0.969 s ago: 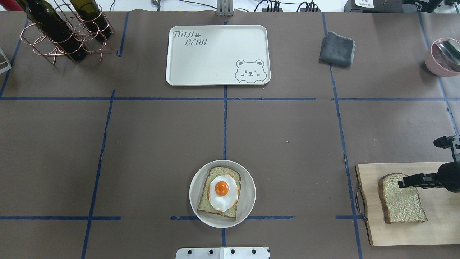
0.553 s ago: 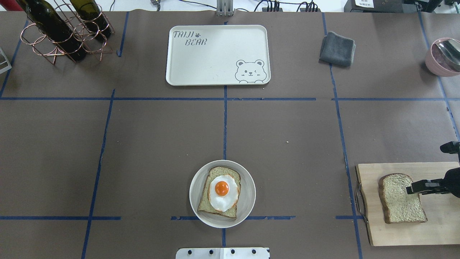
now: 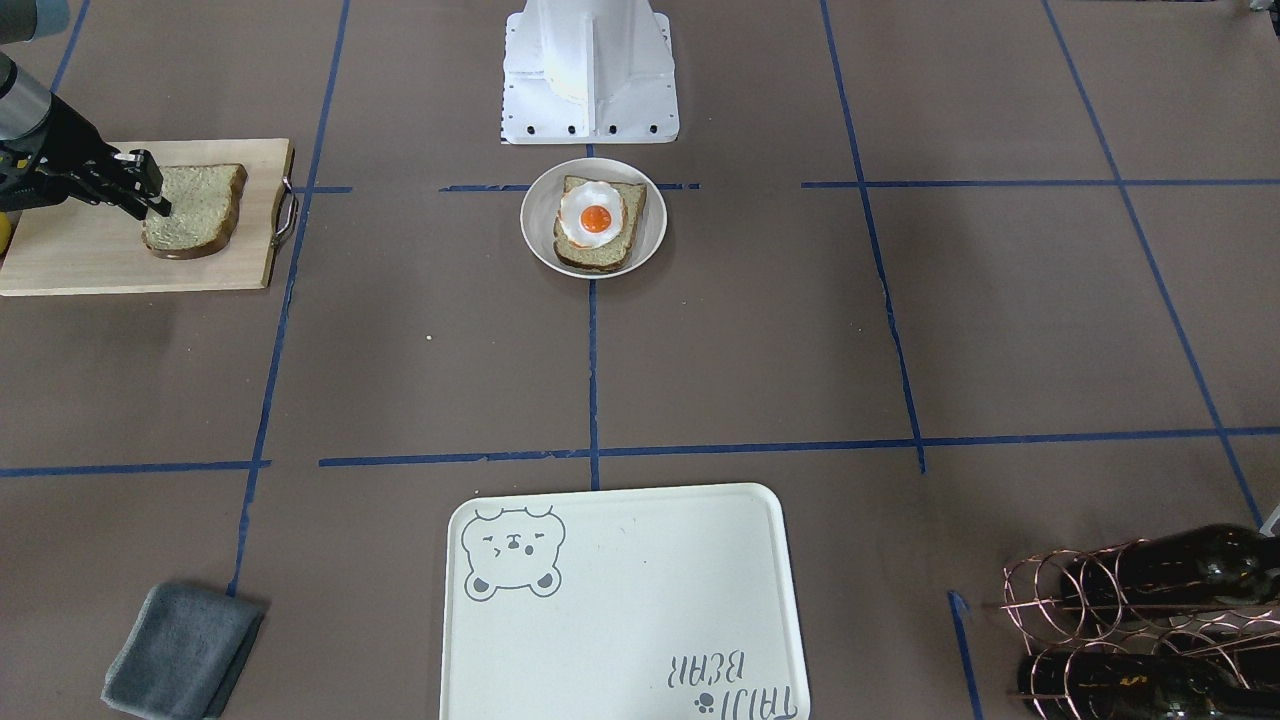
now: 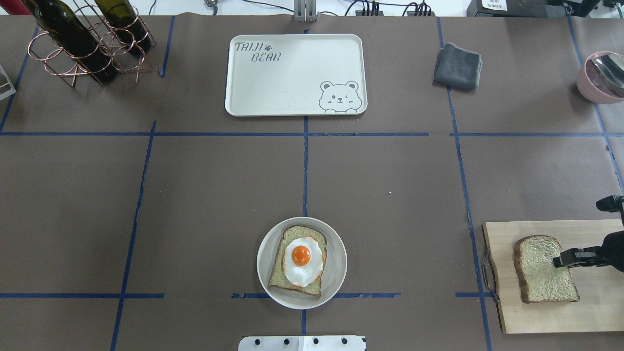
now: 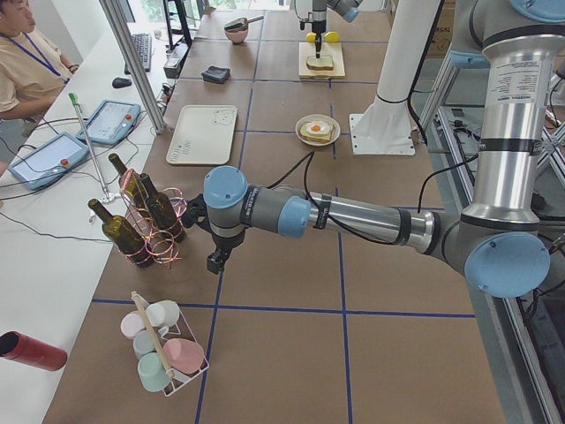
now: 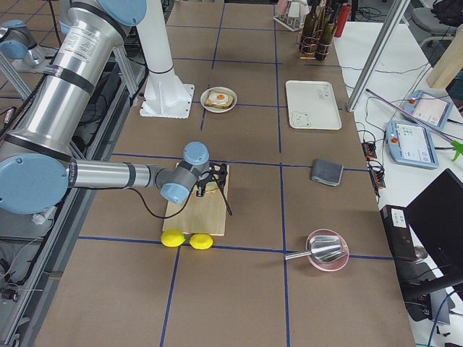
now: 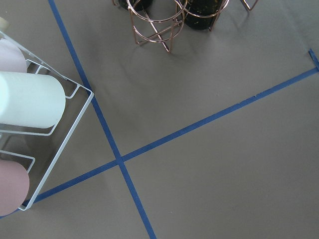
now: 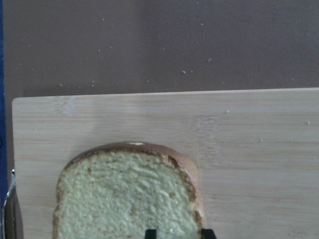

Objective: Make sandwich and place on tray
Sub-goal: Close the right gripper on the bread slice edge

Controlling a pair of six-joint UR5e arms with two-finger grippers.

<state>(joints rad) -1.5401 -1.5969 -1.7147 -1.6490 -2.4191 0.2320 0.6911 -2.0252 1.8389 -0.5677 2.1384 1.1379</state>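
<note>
The plate sits near centre, egg on bread; tray far centre; second slice on the board, near right.

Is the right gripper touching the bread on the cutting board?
Cannot tell: overhead, the right gripper overlaps the bread, but no view shows contact or a gap.

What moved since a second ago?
The right end effector slid back over the bread slice, from its middle toward its edge on the robot's right. Nothing was picked up or let go. The slice, cutting board, egg toast, plate and tray stayed put.
</note>
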